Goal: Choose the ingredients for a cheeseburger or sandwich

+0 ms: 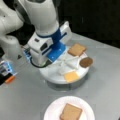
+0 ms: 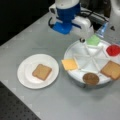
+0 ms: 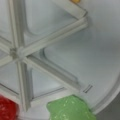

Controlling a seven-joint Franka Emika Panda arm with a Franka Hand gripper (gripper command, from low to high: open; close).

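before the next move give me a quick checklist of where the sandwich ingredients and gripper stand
1. Bread slice flat on the white plate: ok.
2. Lettuce in its tray compartment, in reach under the wrist camera: ok.
3. Tomato, cheese, patty and second bread slice each in a separate compartment of the divided tray: ok.
4. Gripper open and empty: empty ok, open cannot tell, its fingers do not show.
5. Arm over the tray's lettuce side: ok.

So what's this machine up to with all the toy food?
A robot arm is picking sandwich ingredients from a divided white tray. One bread slice already lies on the white plate. The tray holds cheese, a patty, more bread, tomato and lettuce. The arm is over the tray near the lettuce; whether its gripper is open I cannot tell.
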